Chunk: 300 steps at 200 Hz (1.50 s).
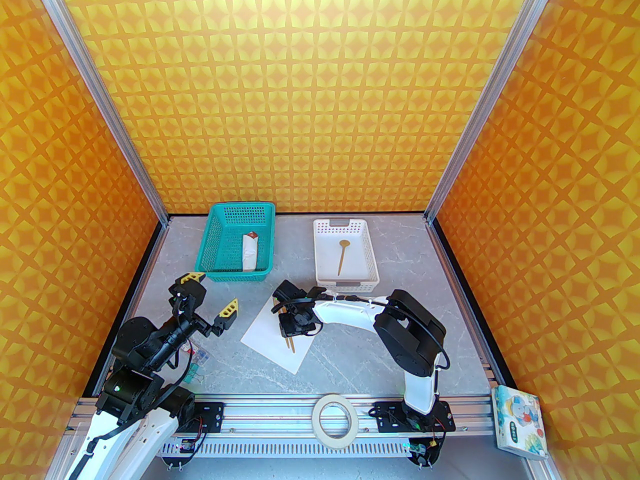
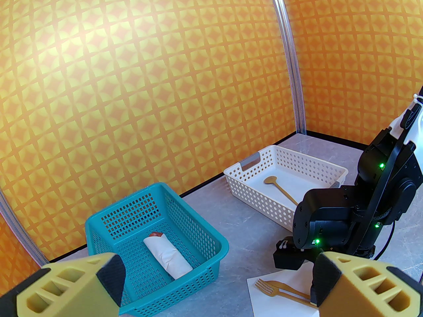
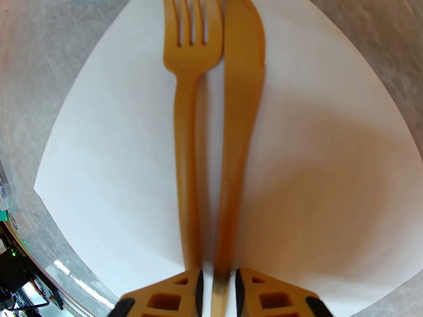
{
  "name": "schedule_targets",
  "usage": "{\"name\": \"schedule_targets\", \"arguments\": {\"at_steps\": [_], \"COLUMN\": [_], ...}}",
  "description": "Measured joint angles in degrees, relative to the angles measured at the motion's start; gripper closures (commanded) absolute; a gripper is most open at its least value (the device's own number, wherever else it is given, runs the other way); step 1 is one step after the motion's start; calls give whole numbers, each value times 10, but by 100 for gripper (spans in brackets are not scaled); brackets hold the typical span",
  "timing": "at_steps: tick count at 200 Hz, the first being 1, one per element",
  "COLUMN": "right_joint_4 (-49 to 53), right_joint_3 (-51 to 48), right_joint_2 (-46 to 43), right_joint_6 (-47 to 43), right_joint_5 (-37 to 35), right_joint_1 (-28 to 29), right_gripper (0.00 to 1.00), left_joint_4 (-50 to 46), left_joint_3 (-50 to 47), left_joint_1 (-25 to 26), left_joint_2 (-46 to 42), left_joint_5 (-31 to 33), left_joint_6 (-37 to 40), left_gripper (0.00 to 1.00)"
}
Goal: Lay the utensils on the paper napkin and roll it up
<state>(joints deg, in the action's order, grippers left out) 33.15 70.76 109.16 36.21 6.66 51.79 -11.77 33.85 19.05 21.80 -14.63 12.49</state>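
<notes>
Closest to the lens, your right tool straddles the handle end of the knife, pads narrowly apart with a sliver of white showing beside the handle, so the grip reads as let go rather than clenched. That knife lies flat on the napkin, side by side with the fork, heads close together, handles toward the napkin's near side. The napkin lies unrolled on the counter, turned cornerwise. Your left tool hangs just left of the napkin, spread wide and holding nothing. Beyond the napkin's far right side, a spoon lies alone in the white basket. By my reading you are at the end of the placing step: knife set down beside fork, rolling not yet begun. Next, lift the right tool straight up off the napkin so neither pad drags the knife askew. Then decide about the spoon; if it belongs to the set, fetch it and lay it along the other two. After that, rolling wants one tool pinching a napkin edge and the other steadying the cutlery, since thin paper will likely slide on the smooth counter.
</notes>
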Motion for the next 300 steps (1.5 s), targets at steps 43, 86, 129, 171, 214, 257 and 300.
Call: {"name": "schedule_targets", "arguments": {"at_steps": [43,86,129,171,214,257,300], "right_joint_4": [29,64,97,137,168,177,185], "right_joint_3": [22,58,90,123,148,171,214], "right_joint_2": [-8,-28,-51,-80,-108,-112,-78], "right_joint_6": [-11,-31,-54,-88,-123,-144,-155], "right_joint_5": [-19,-41,-59,-78,-89,-89,-89], "right_joint_1": [0,0,-17,-67,-129,-201,-261], "right_gripper": [67,65,64,62,59,46,44], "left_joint_4": [0,0,0,0,0,0,-3], "left_joint_3": [0,0,0,0,0,0,0], "left_joint_1": [0,0,0,0,0,0,0], "left_joint_2": [0,0,0,0,-1,-1,-1], "left_joint_5": [0,0,0,0,0,0,0], "left_joint_6": [0,0,0,0,2,2,5], "left_gripper": [1,1,1,1,1,1,1]}}
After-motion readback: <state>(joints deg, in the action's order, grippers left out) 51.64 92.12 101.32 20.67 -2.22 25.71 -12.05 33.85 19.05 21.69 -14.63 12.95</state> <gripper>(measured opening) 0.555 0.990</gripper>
